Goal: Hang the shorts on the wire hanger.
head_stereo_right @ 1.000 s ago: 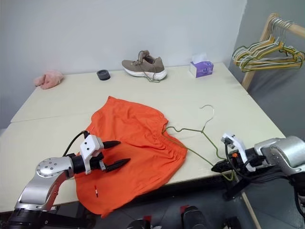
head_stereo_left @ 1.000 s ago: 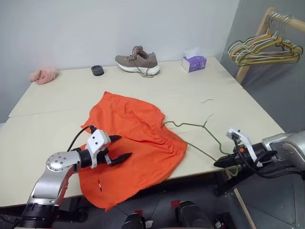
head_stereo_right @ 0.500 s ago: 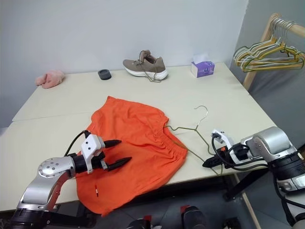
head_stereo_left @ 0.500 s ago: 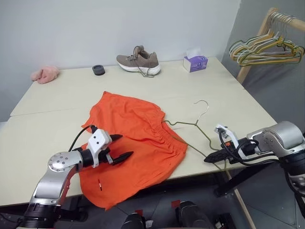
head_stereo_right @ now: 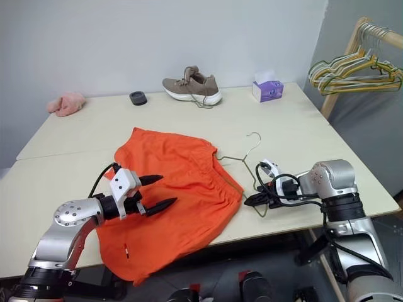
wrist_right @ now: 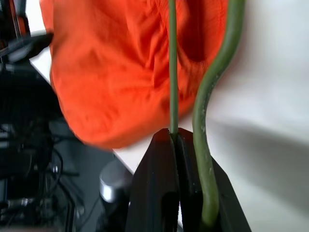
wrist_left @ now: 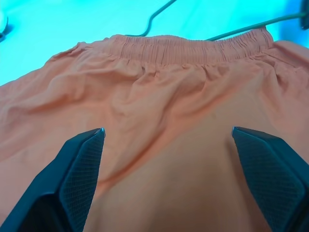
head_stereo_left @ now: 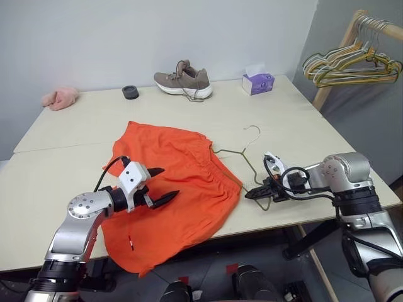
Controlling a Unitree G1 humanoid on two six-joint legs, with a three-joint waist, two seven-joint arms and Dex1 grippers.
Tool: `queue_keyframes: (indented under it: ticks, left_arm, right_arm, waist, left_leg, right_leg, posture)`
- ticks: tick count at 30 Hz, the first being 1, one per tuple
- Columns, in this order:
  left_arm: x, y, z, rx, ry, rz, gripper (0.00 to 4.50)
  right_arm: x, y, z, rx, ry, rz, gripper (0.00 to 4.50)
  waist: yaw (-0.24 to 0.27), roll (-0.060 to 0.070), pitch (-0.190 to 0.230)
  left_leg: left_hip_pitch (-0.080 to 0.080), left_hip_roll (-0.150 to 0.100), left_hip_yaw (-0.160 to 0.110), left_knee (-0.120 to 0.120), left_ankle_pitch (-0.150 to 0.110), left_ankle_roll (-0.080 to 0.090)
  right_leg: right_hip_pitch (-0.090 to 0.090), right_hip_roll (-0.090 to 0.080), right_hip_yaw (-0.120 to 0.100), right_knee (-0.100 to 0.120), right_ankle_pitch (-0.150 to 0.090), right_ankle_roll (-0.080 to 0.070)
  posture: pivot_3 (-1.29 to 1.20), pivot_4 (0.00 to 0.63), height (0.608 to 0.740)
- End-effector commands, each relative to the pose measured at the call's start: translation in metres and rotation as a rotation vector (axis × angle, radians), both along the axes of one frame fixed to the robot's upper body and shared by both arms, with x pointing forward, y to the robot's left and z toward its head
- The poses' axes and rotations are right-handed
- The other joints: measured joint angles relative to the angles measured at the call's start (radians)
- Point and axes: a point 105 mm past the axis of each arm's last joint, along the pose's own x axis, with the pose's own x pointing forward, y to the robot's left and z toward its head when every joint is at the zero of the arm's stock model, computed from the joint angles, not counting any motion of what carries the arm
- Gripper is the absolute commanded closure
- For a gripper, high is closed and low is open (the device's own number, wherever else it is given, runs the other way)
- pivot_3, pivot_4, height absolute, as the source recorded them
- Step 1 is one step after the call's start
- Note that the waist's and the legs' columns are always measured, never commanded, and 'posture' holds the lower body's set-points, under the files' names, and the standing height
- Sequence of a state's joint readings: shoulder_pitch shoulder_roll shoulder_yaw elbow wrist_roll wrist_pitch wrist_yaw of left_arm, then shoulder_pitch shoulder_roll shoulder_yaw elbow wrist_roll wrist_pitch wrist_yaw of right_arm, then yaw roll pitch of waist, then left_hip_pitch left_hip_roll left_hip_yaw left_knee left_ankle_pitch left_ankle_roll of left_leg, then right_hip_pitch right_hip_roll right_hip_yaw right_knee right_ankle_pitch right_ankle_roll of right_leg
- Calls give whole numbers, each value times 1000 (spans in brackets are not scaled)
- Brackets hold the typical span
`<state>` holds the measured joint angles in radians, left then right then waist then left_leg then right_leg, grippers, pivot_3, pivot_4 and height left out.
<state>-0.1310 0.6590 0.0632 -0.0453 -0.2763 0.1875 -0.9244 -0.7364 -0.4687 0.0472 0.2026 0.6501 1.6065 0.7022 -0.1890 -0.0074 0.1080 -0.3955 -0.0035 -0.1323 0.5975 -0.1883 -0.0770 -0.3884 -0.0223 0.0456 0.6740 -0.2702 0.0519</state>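
Orange shorts (head_stereo_left: 176, 189): one pair, soft fabric, spread flat on the table (head_stereo_left: 75, 132), front hem drooping over the near edge, gathered waistband toward the right side. Hanger (head_stereo_left: 242, 157): one, thin olive-green wire, held above the table just right of the waistband, hook pointing to the far side; its left end is inside the waist opening. Right gripper (head_stereo_left: 252, 192): jaws pinched shut on the hanger's wire at its near corner, as the right wrist view confirms. Left gripper (head_stereo_left: 160, 185): jaws spread wide, holding nothing, poised just above the middle of the shorts, fingertips aimed toward the waistband. Other items, all well apart at the table's far edge: shoe (head_stereo_left: 182, 80), tissue box (head_stereo_left: 257, 82), small black disc (head_stereo_left: 130, 92), pink cloth (head_stereo_left: 58, 98). Rack with a bunch of hangers (head_stereo_left: 349, 63) stands off to the right. Progress, as judged: early stage; shorts not yet gripped, hanger secured, its left end already threaded into the waist opening. Remaining: grasp the shorts, bring the fabric further over the wire, settle the shorts on the hanger.
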Motion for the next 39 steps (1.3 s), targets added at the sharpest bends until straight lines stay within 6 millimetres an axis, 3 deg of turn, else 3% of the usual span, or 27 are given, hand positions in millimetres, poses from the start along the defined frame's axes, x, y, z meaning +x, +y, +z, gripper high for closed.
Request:
queue_keyframes:
  ticks: [1, 6, 21, 24, 28, 39]
  left_arm:
    - [6, -3, 13, -17, -50, -2, 54]
    - [7, -4, 14, -15, -57, -7, 54]
    - [12, -6, 18, -30, -66, -4, 54]
    - [14, -5, 19, -37, -71, -1, 54]
    - [15, -5, 21, -48, -77, 11, 54]
    - [21, 9, 35, -76, -79, 63, 54]
  right_arm:
    - [-1, 7, 3, 19, -3, 11, 4500]
    - [-7, 13, -6, -3, 22, 32, 4500]
    - [27, 49, 8, 68, -46, -11, 4500]
    - [34, 56, 10, 49, -156, 47, 4500]
    - [41, 70, 14, -84, -553, 268, 4500]
    - [32, 79, 18, -96, -755, 405, 4500]
  waist:
    - [-1, 0, 0]
    - [-2, 0, 0]
    - [-7, 0, 0]
    - [-9, 0, 0]
    - [-9, 0, 0]
    - [-7, 0, 0]
  left_leg:
    - [0, 0, 0, 0, 0, 0]
    - [0, 0, 0, 0, 0, 0]
    - [3, 1, 0, 0, 0, 0]
    - [3, 1, 0, 0, 0, 0]
    - [3, 1, 0, 0, 0, 0]
    - [3, 1, -2, -1, 0, 0]
  right_leg:
    - [0, 0, 0, 1, 0, 0]
    - [0, 0, 0, 2, -1, -2]
    - [0, 2, 0, 5, -2, -3]
    - [0, 2, 0, 6, -2, -3]
    - [-1, 2, 0, 6, -2, -3]
    - [-1, 2, -1, 5, -2, -3]
  posture:
    - [-149, 65, 740]
    - [-145, 63, 740]
    - [-157, 52, 740]
    - [-154, 50, 740]
    - [-151, 50, 740]
    - [-149, 36, 740]
